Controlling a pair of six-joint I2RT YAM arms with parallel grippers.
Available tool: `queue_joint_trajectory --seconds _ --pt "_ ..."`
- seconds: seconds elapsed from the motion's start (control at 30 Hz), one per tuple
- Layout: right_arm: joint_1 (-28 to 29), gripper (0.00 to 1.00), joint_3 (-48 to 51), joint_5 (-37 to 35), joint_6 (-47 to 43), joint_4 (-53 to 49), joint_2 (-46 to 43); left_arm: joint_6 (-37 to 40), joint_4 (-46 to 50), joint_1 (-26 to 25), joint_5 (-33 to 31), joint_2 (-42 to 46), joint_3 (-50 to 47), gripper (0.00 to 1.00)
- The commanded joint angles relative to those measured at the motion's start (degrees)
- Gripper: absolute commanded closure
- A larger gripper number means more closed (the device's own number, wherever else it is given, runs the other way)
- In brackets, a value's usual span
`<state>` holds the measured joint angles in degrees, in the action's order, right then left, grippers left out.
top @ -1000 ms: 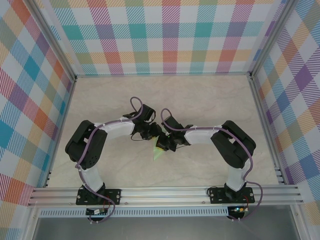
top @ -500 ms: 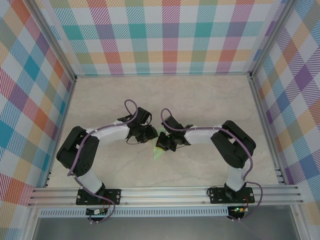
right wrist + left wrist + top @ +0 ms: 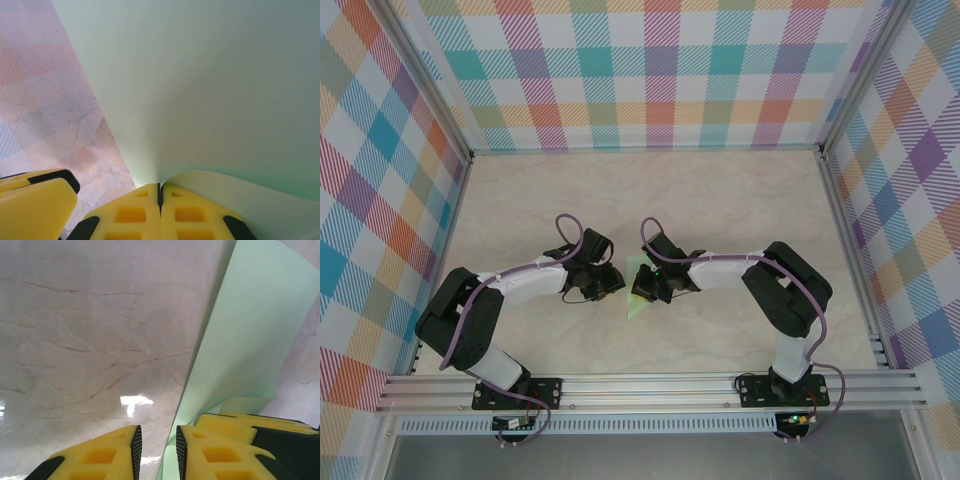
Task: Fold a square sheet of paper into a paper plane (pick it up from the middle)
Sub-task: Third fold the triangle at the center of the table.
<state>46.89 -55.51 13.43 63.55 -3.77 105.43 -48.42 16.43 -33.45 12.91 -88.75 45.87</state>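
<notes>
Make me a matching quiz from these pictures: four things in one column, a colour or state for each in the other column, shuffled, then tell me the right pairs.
Things:
1. left gripper
2. right gripper
3. sheet of paper
4. table

Colour or state:
A. pale beige with marble veins
B. jaws shut on the sheet
C. mint green, bent into a curve
D. jaws a little apart, nothing between them

Pairs: 1-D, 2-B, 3-C, 4-A
</notes>
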Motion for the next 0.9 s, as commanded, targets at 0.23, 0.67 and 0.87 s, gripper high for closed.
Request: queue_joint_trajectory --seconds 0.23,0.67,0.87 --pt "0.21 0.96 0.57 -1.98 -1.32 -1.51 -3.24 -0.28 -2.32 0.49 0.83 -0.17 0.23 0.73" --pt "0.26 0.96 -0.04 -1.35 -0.88 -1.57 -0.49 -0.11 -2.15 0.49 1.21 0.34 0.28 0.73" --pt "0.22 0.95 -0.39 -0.78 -0.97 -1.31 0.48 -0.09 -2.02 0.49 1.33 0.33 0.28 0.73"
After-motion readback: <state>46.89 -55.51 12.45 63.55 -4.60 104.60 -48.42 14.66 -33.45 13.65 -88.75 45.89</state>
